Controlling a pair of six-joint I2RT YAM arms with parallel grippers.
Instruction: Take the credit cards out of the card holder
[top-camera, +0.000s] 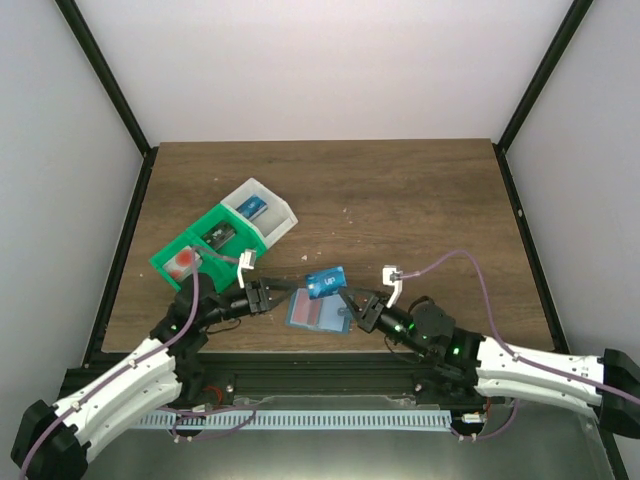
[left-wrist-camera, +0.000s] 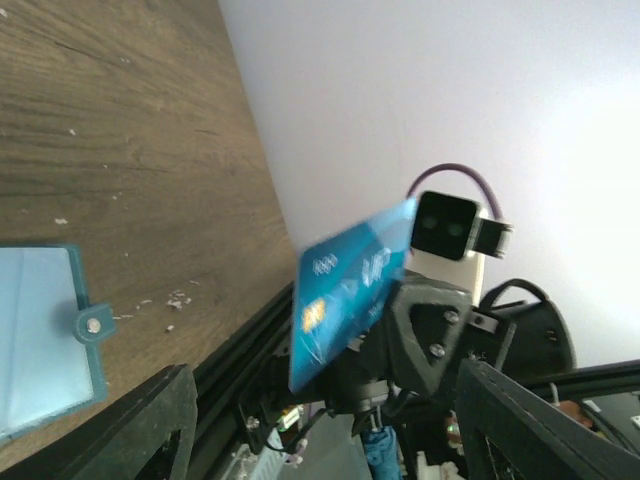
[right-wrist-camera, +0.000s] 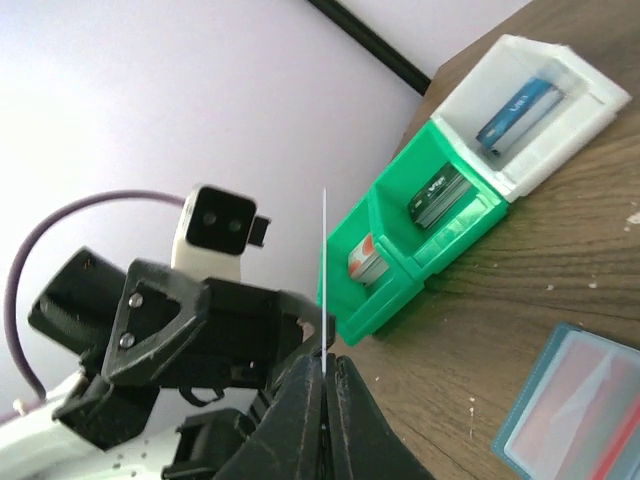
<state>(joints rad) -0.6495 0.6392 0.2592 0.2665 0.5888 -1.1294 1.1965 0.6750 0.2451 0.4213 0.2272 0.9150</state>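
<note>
The card holder (top-camera: 318, 312) lies open on the table near the front edge, blue-teal, with something red showing in a pocket. My right gripper (top-camera: 346, 299) is shut on a blue card (top-camera: 325, 282) with a chip and holds it above the holder. That card shows edge-on in the right wrist view (right-wrist-camera: 324, 270) and face-on in the left wrist view (left-wrist-camera: 350, 290). My left gripper (top-camera: 268, 297) is open and empty just left of the holder (left-wrist-camera: 40, 340). White cards with a red spot (top-camera: 183, 262) sit in the green tray.
A green-and-white compartment tray (top-camera: 262, 236) stands at the back left. Its green compartments hold the red-spot cards (right-wrist-camera: 365, 262) and dark cards (right-wrist-camera: 440, 195). Its white compartment holds a blue card (right-wrist-camera: 518, 112). The table's front edge lies just below the holder.
</note>
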